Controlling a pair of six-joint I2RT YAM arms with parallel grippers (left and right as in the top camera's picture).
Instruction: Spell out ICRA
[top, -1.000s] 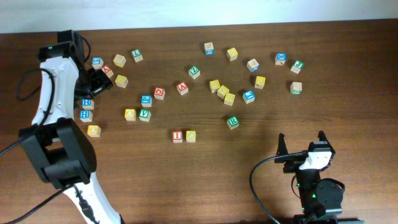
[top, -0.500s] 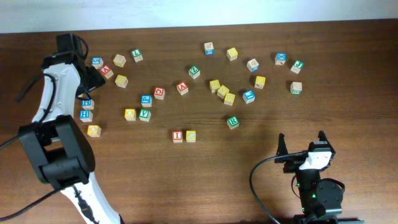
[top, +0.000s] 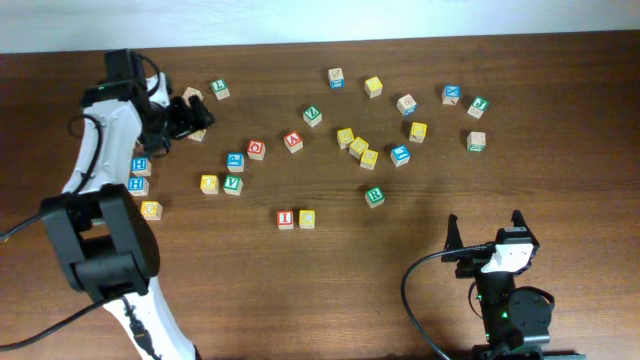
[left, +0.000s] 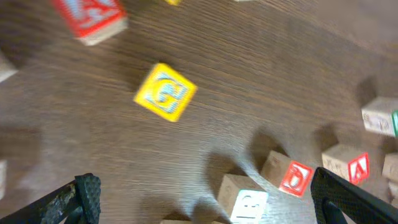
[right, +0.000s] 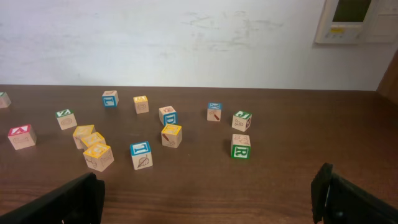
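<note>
Seen from overhead, the left gripper (top: 192, 118) hangs wide open and empty. The A block (top: 293, 141) lies well apart at its 3 o'clock. The I block (top: 285, 218) and C block (top: 306, 218) sit side by side near 4:30, and the R block (top: 374, 196) at 4 o'clock. The right gripper (top: 485, 232) is open and empty too.

Lab: wooden table (top: 300, 290), wall panel (right: 352, 18)
</note>
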